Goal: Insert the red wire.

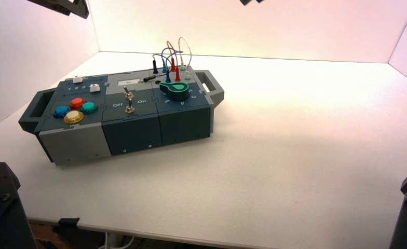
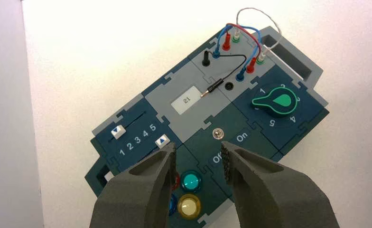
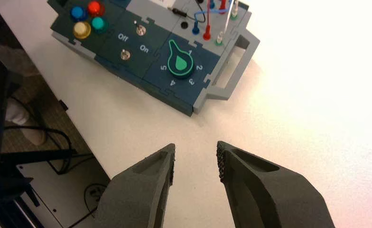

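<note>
Where the sockets line the far right part of the box, the red wire (image 2: pixel 245 31), a thin smooth loop, stands with both slim cylindrical pin plugs seated in red sockets. Adjacent are a blue wire (image 2: pixel 259 42) and a pale wire (image 2: pixel 275 25), likewise looped. A black wire (image 2: pixel 240 66) has one plug seated; its bare metal tip lies by the flat display (image 2: pixel 186 100). Nearer the front sits a round knob (image 2: pixel 275 100) with a green teardrop inlay. Left gripper (image 2: pixel 198 159): above the box, fingers wide apart, matte dark, empty. Right gripper (image 3: pixel 196 147): above the pale, smooth table (image 3: pixel 288 109), fingers wide apart, ribbed inside, empty.
</note>
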